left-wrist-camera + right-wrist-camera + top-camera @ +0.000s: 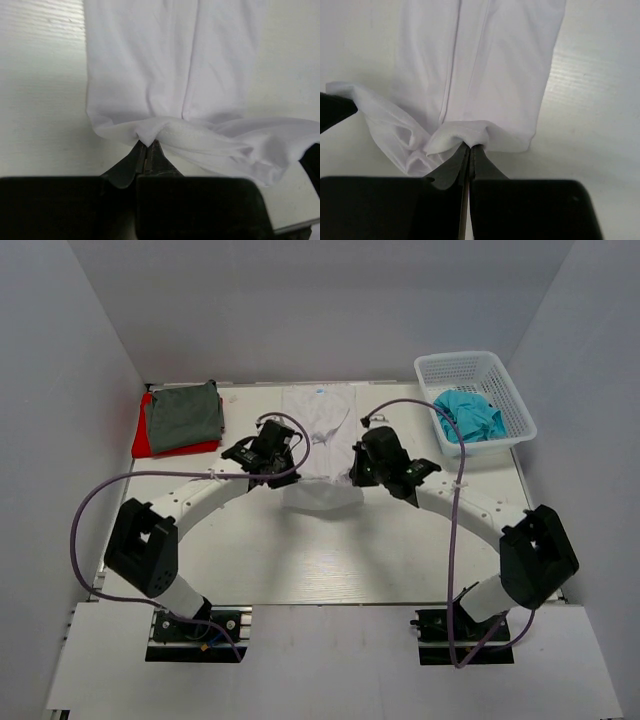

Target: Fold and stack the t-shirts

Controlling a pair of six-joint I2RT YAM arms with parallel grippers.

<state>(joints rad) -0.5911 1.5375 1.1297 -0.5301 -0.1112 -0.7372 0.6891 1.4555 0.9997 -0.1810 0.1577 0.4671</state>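
A white t-shirt point(322, 425) lies lengthwise in the middle of the table, folded into a narrow strip, its near end bunched between the two wrists. My left gripper point(148, 143) is shut on the near left hem of the white t-shirt point(165, 75). My right gripper point(471, 145) is shut on the near right hem of the same white t-shirt point(490, 65). At the back left a grey-green t-shirt point(184, 414) lies folded on top of a red t-shirt point(142, 439). A turquoise t-shirt point(469, 415) sits crumpled in the basket.
The white lattice basket point(518, 408) stands at the back right corner of the table point(330, 560). Grey walls close in the table on three sides. Purple cables loop over both arms.
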